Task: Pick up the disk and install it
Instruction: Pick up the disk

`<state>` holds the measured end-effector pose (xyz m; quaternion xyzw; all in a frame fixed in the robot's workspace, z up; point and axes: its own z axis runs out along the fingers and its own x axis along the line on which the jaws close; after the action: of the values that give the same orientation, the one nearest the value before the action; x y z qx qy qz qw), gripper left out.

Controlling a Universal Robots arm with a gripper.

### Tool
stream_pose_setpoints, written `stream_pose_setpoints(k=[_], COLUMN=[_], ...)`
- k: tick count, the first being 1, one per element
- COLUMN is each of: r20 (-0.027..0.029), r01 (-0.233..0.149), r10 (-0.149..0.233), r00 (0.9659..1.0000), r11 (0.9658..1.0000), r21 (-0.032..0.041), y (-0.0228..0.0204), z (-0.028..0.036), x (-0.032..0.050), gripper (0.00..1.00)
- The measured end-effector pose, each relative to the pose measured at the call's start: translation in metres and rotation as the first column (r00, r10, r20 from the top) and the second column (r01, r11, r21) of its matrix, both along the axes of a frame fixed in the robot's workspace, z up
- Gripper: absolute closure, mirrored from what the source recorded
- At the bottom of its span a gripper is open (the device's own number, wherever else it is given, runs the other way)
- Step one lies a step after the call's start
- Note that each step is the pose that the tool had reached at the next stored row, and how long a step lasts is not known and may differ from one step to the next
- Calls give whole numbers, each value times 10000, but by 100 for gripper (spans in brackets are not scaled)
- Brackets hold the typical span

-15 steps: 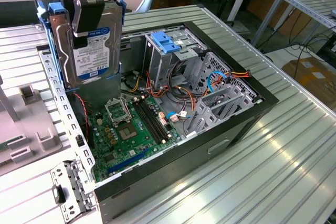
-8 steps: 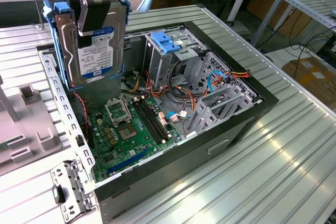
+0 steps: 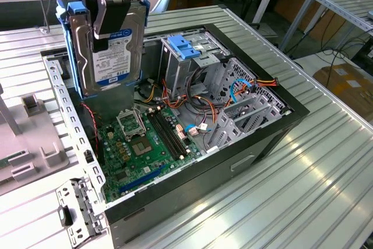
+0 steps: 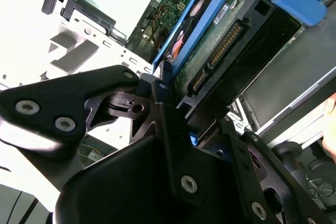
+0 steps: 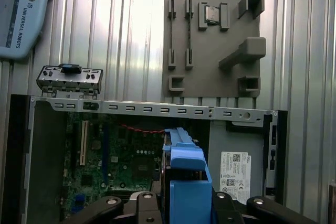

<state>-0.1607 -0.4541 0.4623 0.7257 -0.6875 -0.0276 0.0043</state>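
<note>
The disk (image 3: pixel 108 65) is a silver-grey hard drive with a labelled face and bright blue rails. It hangs upright above the open computer case (image 3: pixel 274 126), over the case's end at the exterior view's left. My gripper (image 3: pixel 105 39) is shut on it from above, one black finger (image 3: pixel 108 13) pressed on its labelled face. In the second wrist view the disk (image 4: pixel 220 45) shows its connector edge and circuit board between my black fingers (image 4: pixel 160 90). The first wrist view has the disk's blue rail (image 5: pixel 186 182) end-on in my gripper (image 5: pixel 186 205), above the motherboard (image 5: pixel 113 156).
Inside the case are a metal drive cage (image 3: pixel 195 65) topped by a pale-blue clip (image 3: pixel 187 46), bundled cables (image 3: pixel 201 106) and the motherboard (image 3: pixel 137 144). A grey fixture plate (image 5: pixel 212 45) and a loose metal bracket (image 5: pixel 68 80) lie on the ribbed table beside the case. A teach pendant (image 5: pixel 21 14) rests nearby.
</note>
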Motion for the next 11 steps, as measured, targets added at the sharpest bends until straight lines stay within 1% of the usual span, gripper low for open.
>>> stream_pose_setpoints(k=[11], r20=[0], r01=[0], r10=[0], r00=[10000], r11=[10000], r21=[1], y=[0], z=[-2], x=[108], gripper=[63])
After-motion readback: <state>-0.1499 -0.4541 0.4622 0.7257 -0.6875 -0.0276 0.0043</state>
